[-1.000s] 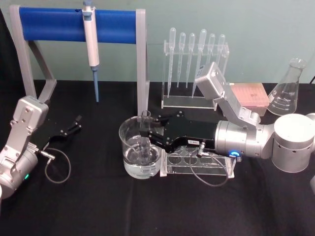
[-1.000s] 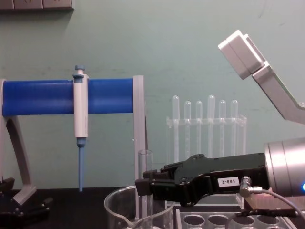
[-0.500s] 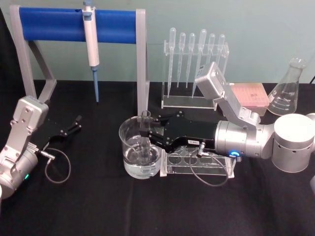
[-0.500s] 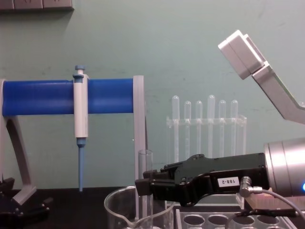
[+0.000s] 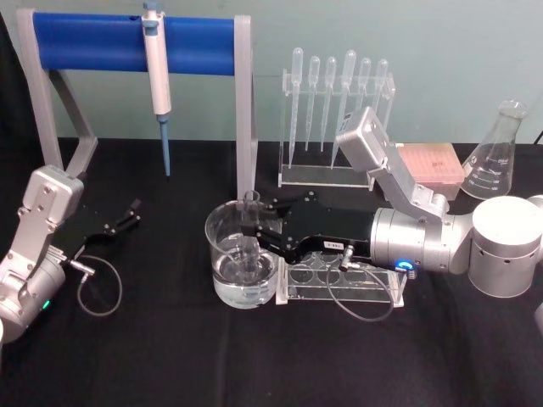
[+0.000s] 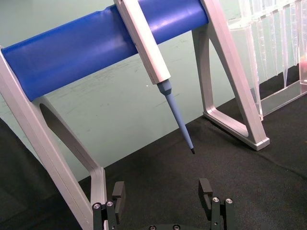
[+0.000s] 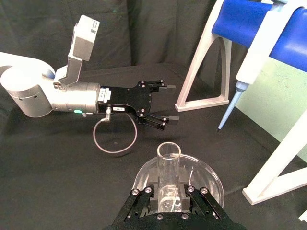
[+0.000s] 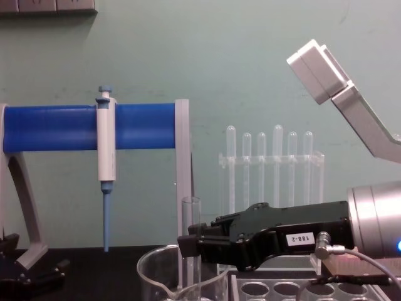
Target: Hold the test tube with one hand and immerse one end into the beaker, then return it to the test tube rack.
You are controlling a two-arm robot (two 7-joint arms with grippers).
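The clear test tube [image 5: 250,222] stands upright with its lower end down inside the wide glass beaker [image 5: 217,248], which holds a little water. My right gripper [image 5: 252,231] reaches in from the right over the beaker's rim and is shut on the tube below its open rim. From the chest, the tube [image 8: 191,219] rises above the beaker [image 8: 152,276] with the gripper [image 8: 188,244] clamped on it. The right wrist view looks down into the tube [image 7: 169,160] between the gripper's fingers [image 7: 191,192]. My left gripper [image 5: 131,212] rests open at the table's left.
A white-and-blue pipette [image 5: 157,76] hangs on the blue bar stand [image 5: 93,41] behind the beaker. A rack of plastic pipettes [image 5: 335,119], a pink box [image 5: 433,165] and a conical flask [image 5: 496,157] stand at the back right. A clear tube rack [image 5: 344,284] lies under my right gripper.
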